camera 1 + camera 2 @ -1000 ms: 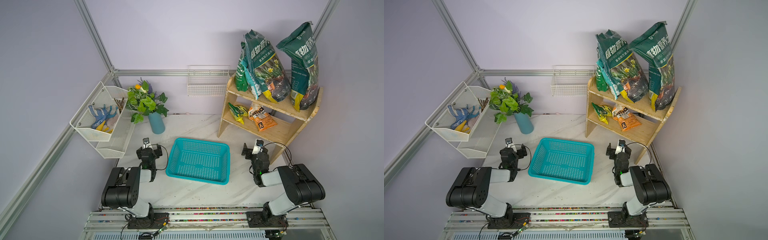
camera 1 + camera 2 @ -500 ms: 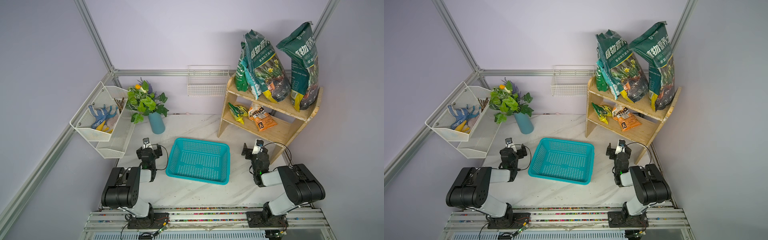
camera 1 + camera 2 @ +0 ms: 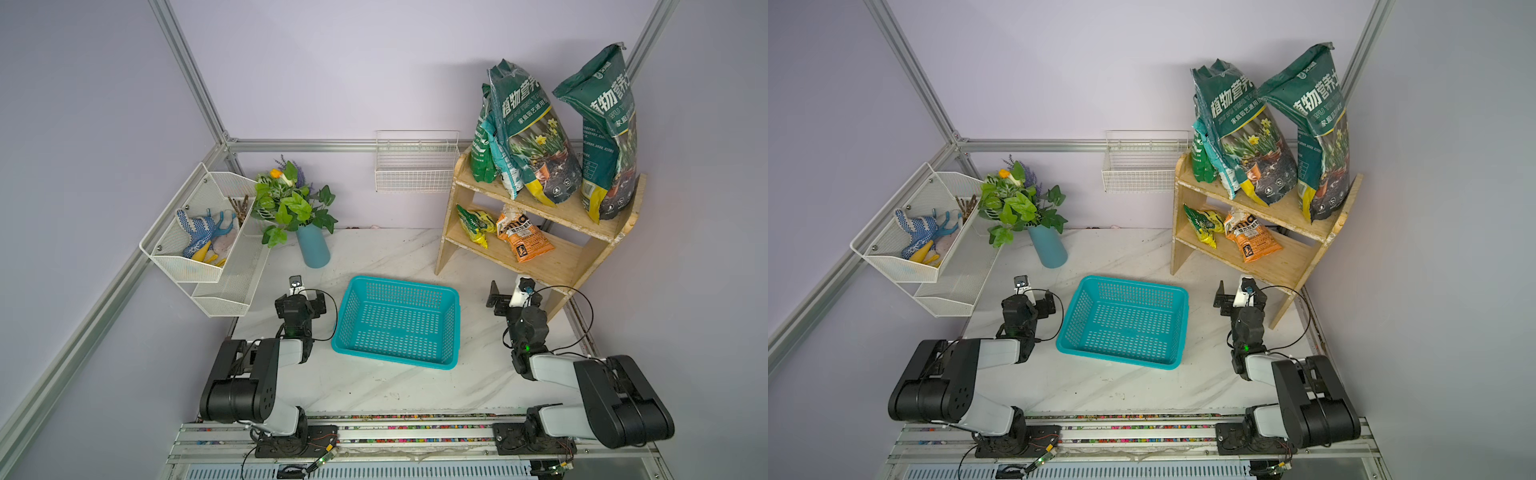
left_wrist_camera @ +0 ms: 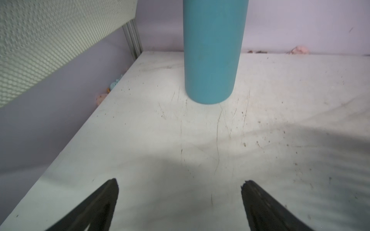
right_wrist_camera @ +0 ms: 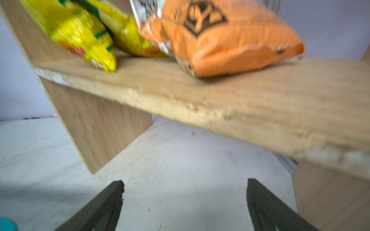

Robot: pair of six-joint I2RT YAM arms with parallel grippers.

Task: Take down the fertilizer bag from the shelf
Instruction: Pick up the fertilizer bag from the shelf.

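- Two arms, two pincers: the left pincer (image 3: 301, 300) and the right pincer (image 3: 513, 296) sit low over the table (image 3: 374, 386), one on each side of the centre. Both have jaws spread wide and grip nothing.
- One light wooden shelf (image 3: 559, 261) with two tiers stands at the far right of the table, close to the walls.
- On the upper tier are two tall dark-green bags with white characters and a daffodil picture: the left tall green bag (image 3: 528, 133) and the right tall green bag (image 3: 602, 137). Both stand upright. Smaller green packs are tucked behind the left one; how many is unclear.
- On the lower tier, one orange bag (image 3: 524, 239) lies flat, touching a yellow bag (image 3: 473, 224) on its left. The blurred right wrist view leaves it unclear whether the yellow is one pack or two.
- The tall bags' bases sit at the upper board's front edge, and the orange bag's near end lies close to the lower board's front edge.
- The right pincer is just near of that lower board. Bare table separates the shelf from one teal basket (image 3: 390, 359) at centre.
- On the left, one blue vase (image 3: 312, 247) of greenery stands ahead of the left pincer. One white mesh rack (image 3: 187, 266) hangs on the left wall and one white wire basket (image 3: 415, 166) on the far wall.
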